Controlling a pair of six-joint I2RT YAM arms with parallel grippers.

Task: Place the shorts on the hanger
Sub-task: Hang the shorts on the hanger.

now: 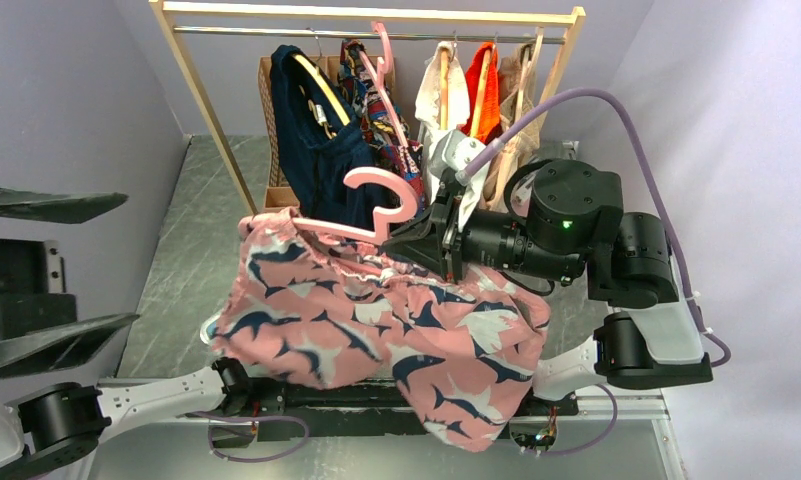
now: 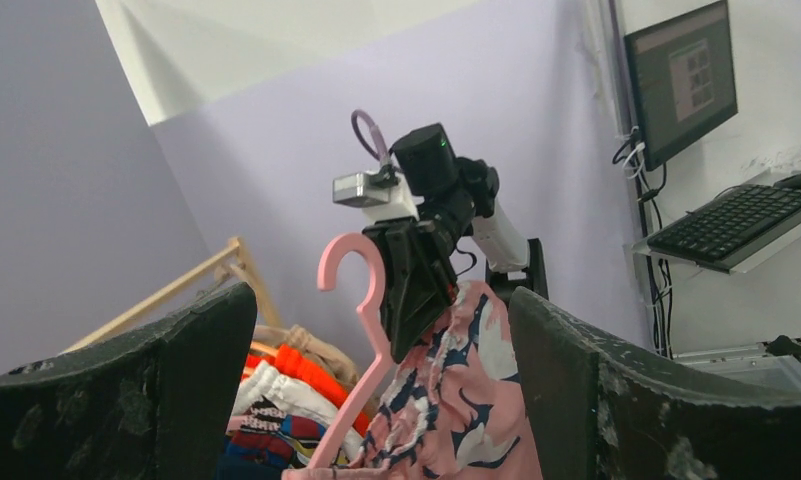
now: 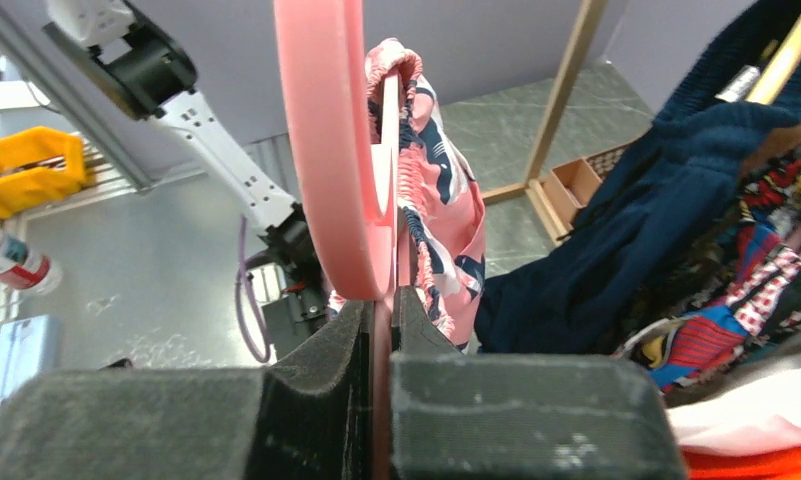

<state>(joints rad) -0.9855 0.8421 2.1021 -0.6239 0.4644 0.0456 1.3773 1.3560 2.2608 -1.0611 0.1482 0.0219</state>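
Your right gripper (image 3: 381,300) is clamped shut on the pale-pink hanger (image 3: 321,150). In the right wrist view, its neck runs straight through the closed jaws. Just past those fingertips, the shorts (image 3: 446,190) hang on the hanger by their gathered waistband. Only the top view shows the whole pair, spread below and to the left of the jaws. Your left gripper (image 2: 381,295) stands wide open and holds nothing. Between its fingers (image 2: 126,400), its camera looks up at the hook and shorts, which are well apart from it. That view alone shows a monitor (image 2: 681,80) and keyboard (image 2: 736,220) by the far wall. Beyond the right jaws, the wooden rack (image 1: 376,12) carries other clothes, a navy garment (image 1: 316,140) among them.
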